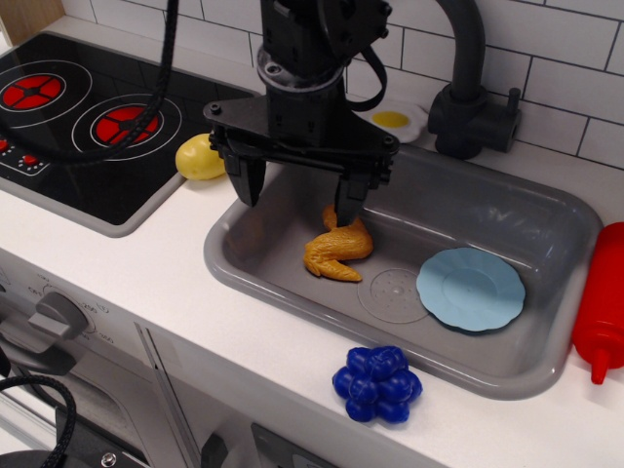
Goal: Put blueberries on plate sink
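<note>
A black robot gripper (300, 200) hangs with jaws spread over the grey plastic sink (546, 229), its scalloped light-blue plate (471, 289) bare, while glossy deep-blue plastic blueberries (377, 383) sit on the white counter (146, 283).

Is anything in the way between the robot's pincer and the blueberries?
Only the sink's front wall. The open pincer hangs over the sink's left half, above the toy chicken. The blueberries sit outside on the white counter by the front rim, so the pincer probably has to pass over that rim. The plate lies inside the sink.
</note>
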Action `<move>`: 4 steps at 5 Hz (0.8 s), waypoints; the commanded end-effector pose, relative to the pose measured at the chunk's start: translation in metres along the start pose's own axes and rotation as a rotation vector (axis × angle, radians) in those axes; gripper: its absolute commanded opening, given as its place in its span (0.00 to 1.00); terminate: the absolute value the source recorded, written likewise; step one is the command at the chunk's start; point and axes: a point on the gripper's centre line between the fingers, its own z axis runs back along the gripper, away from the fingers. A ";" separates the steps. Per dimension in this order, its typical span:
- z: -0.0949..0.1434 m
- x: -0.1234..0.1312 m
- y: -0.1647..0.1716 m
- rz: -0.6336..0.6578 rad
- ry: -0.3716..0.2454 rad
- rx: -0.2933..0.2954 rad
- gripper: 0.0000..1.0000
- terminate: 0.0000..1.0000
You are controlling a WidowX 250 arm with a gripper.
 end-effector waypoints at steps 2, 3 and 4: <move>0.014 -0.019 -0.023 -0.003 0.074 -0.053 1.00 0.00; 0.036 -0.035 -0.042 -0.005 0.103 -0.117 1.00 0.00; 0.044 -0.059 -0.054 -0.026 0.157 -0.159 1.00 0.00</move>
